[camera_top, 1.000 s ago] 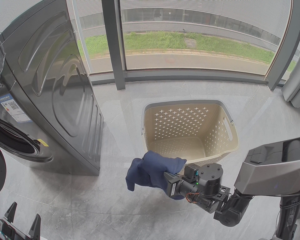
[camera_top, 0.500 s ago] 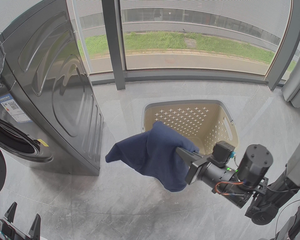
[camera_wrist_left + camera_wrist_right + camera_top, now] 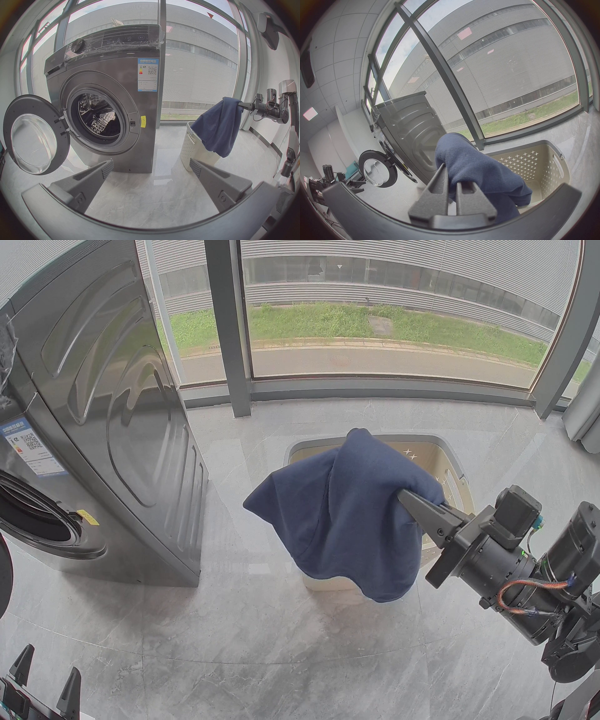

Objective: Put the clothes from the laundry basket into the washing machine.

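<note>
A dark blue garment (image 3: 350,515) hangs in the air over the beige laundry basket (image 3: 453,480), draped from my right gripper (image 3: 412,499), which is shut on its upper edge. The right wrist view shows the fingers (image 3: 442,187) pinched together on the blue cloth (image 3: 475,168), with the basket (image 3: 537,165) empty below. The grey washing machine (image 3: 106,409) stands on the left, its round door (image 3: 31,134) swung open and the drum (image 3: 95,115) exposed. My left gripper (image 3: 44,674) sits low near the bottom left corner, open and empty; its fingers (image 3: 90,184) spread wide in the left wrist view.
Tall windows (image 3: 375,309) with a dark frame post (image 3: 228,327) run behind the basket. Bare grey tile floor (image 3: 250,640) lies between the machine and the basket. A curtain edge (image 3: 584,415) hangs at the far right.
My right gripper has lifted the blue garment up and to the right, from low in front of the basket to high above it. The left gripper has stayed put.
</note>
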Tool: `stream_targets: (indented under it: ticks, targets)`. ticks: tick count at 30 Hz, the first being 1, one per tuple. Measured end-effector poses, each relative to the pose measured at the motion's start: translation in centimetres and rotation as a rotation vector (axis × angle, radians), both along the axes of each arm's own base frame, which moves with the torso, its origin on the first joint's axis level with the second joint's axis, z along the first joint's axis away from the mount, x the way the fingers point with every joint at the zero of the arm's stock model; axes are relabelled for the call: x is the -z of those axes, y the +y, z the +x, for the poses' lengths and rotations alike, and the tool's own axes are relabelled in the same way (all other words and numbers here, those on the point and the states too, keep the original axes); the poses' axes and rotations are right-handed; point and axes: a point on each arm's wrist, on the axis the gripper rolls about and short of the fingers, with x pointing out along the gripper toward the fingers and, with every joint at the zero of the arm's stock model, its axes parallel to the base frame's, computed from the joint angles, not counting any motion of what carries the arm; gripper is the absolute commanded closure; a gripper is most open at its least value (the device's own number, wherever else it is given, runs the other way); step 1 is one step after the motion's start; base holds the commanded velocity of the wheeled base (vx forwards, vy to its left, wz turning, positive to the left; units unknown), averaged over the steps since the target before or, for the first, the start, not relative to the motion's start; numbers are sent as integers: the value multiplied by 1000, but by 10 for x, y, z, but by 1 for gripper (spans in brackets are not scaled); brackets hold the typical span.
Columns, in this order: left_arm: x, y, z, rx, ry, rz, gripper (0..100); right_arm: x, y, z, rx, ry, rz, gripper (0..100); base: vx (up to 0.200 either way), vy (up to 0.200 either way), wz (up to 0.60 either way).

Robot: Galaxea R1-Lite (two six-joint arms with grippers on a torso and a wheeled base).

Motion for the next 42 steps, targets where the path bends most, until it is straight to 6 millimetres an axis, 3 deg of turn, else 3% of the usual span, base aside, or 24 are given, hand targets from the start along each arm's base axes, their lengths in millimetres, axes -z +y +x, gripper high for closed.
stream_targets:
  ticks: [7, 13, 42]
  targets:
    - [0, 0, 0, -1, 0, 4, 0, -5, -3, -3, -3, -20, 21, 100, -200, 0, 0]
    - [0, 0, 0, 0, 0, 3, 0, -6, -3, -4, -9, -23, 24, 100, 0, 0, 0]
    - [0, 0, 0, -2, -1, -3, 0, -8, -3, -5, -26, -28, 40, 100, 0, 200, 0]
